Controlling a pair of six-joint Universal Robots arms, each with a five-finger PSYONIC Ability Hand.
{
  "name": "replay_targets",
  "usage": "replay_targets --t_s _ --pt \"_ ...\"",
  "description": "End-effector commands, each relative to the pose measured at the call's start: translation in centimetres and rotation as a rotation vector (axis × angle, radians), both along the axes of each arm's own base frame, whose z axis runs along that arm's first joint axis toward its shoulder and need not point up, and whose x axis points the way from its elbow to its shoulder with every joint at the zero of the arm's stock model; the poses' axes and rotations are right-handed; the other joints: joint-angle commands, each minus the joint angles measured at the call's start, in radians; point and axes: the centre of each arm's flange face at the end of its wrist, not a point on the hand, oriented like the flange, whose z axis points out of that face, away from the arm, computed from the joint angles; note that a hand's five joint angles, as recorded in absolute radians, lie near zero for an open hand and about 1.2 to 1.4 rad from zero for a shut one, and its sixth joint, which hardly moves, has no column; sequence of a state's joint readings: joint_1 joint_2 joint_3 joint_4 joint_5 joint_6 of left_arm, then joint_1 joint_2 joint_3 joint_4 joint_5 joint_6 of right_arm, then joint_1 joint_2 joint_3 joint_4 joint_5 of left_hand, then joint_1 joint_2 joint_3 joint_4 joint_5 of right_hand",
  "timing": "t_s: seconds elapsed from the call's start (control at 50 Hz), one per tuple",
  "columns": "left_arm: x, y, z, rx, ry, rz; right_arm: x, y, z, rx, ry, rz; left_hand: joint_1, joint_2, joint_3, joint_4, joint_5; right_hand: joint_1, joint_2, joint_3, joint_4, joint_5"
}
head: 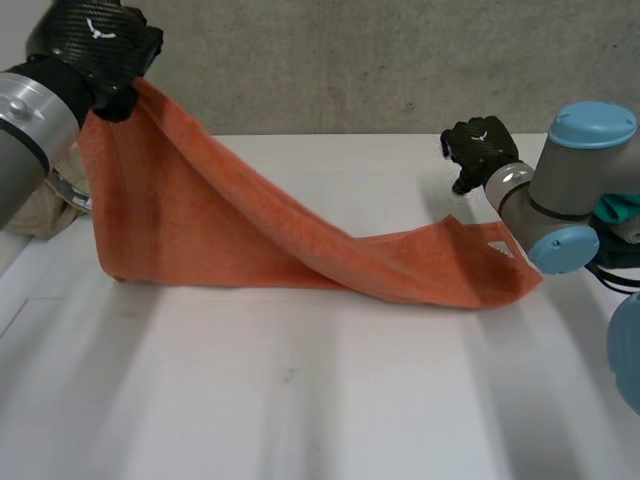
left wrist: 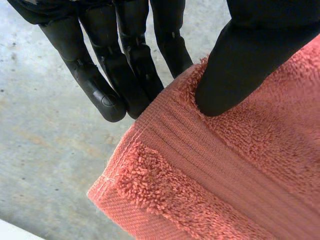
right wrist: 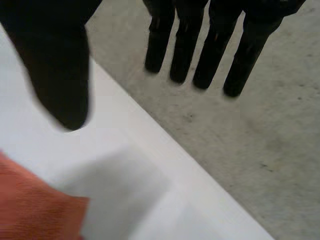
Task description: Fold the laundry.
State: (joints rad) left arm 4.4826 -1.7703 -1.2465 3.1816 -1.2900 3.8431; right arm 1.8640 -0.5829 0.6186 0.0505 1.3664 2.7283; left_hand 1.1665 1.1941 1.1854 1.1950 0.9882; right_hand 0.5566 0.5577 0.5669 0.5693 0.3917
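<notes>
One towel (head: 250, 230), long axis left-right

The right arm (head: 560, 200) covers one end corner of the towel (head: 250, 230), and in the left wrist view the towel hides some fingertips of the left hand (left wrist: 250, 55). A beige cloth (head: 42, 214) behind the left arm (head: 25, 130) and a teal thing (head: 620, 208) behind the right arm are mostly hidden and cannot be identified.
</notes>
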Motion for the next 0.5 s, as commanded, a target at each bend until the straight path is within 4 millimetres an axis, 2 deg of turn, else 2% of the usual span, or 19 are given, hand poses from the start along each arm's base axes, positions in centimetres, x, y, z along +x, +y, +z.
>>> replay_targets --t_s 0.02,0.14,0.22,0.32,0.36,0.38,0.4,0.42,0.5 --pt "-0.8 3.6 1.5 -0.017 0.011 -0.063 0.8 2.9 -0.8 0.192 -0.024 0.154 0.230 0.202 0.211 0.201 0.234 -0.085 -0.087 -0.096 -0.098 -0.095" --pt "-1.0 7.9 4.1 -0.093 0.043 -0.132 2.6 6.0 -1.6 0.363 -0.051 0.338 0.230 0.202 0.211 0.201 0.234 -0.150 -0.151 -0.160 -0.163 -0.160" --pt "-0.8 9.8 5.4 -0.128 0.068 -0.160 4.6 8.5 -2.8 0.458 -0.043 0.437 0.230 0.202 0.211 0.201 0.234 -0.273 -0.274 -0.283 -0.285 -0.282" --pt "-0.2 11.0 6.2 -0.146 0.091 -0.169 5.9 9.1 -4.5 0.472 -0.017 0.433 0.230 0.202 0.211 0.201 0.234 -0.276 -0.278 -0.287 -0.289 -0.286" --pt "-0.1 11.2 6.1 -0.139 0.097 -0.174 6.1 8.9 -5.0 0.465 -0.008 0.413 0.230 0.202 0.211 0.201 0.234 -0.075 -0.076 -0.085 -0.088 -0.085" --pt "0.0 11.3 6.0 -0.135 0.099 -0.177 6.2 8.4 -5.2 0.437 0.000 0.386 0.230 0.202 0.211 0.201 0.234 0.415 0.413 0.404 0.402 0.405" --pt "0.0 11.3 5.9 -0.131 0.101 -0.178 6.2 8.0 -5.2 0.416 0.004 0.366 0.230 0.202 0.211 0.201 0.234 0.681 0.680 0.671 0.668 0.671" --pt "0.2 11.2 5.9 -0.130 0.100 -0.175 6.2 7.5 -5.0 0.387 0.007 0.342 0.230 0.202 0.211 0.201 0.234 0.838 0.837 0.828 0.825 0.828" --pt "0.8 10.0 5.7 -0.131 0.093 -0.143 5.8 4.4 -2.6 0.176 0.001 0.160 0.230 0.202 0.211 0.201 0.234 0.840 0.839 0.829 0.827 0.830"
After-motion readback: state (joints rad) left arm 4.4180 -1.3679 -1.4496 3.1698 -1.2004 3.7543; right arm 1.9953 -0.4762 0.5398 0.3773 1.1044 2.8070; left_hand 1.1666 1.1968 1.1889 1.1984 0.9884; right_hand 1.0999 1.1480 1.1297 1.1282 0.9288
